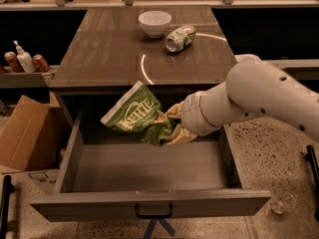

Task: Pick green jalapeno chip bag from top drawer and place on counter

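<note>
The green jalapeno chip bag (137,115), glossy green with white "Kettle" lettering, hangs tilted in the air above the open top drawer (149,203), its upper corner level with the counter's front edge. My gripper (173,125) is shut on the bag's right end, with yellowish fingers (182,135) pinching it from above and below. The white arm reaches in from the right. The counter (109,59) lies just behind the drawer. The drawer's floor is bare and its black handle is at the front.
A white bowl (154,23) and a silvery-green can (180,37) on its side sit at the counter's back. A shelf on the left holds red cans (41,62) and a pump bottle (23,59). A cardboard box (25,133) stands left of the drawer.
</note>
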### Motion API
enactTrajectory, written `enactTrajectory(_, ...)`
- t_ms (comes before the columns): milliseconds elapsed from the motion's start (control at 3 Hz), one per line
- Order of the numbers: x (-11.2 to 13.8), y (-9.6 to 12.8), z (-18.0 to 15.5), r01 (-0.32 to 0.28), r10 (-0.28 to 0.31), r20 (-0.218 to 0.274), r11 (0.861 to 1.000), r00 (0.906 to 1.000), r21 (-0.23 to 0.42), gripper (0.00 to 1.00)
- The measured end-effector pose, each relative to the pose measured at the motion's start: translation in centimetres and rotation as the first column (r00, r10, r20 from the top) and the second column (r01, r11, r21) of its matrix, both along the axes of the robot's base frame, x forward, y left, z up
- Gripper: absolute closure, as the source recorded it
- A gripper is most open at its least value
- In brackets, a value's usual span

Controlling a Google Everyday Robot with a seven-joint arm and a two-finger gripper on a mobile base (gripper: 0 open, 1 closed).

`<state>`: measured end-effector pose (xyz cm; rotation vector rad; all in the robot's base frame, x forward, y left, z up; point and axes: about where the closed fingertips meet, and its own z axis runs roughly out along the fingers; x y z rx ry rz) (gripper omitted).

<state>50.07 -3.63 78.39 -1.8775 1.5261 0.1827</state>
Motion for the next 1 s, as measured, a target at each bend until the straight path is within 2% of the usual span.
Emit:
enactTrajectory(333,0.1,1.3,4.9,-0.052,0.049,0.092,0.998,0.9946,0.034,1.00)
enactTrajectory(667,0.3,1.4,5.1,-0.054,0.051,0.100,0.998,0.9937,0.030,1.00)
enactTrajectory(1000,2.5,2.6,6.5,-0.081,0.077,0.136,0.996,0.9878,0.029,1.00)
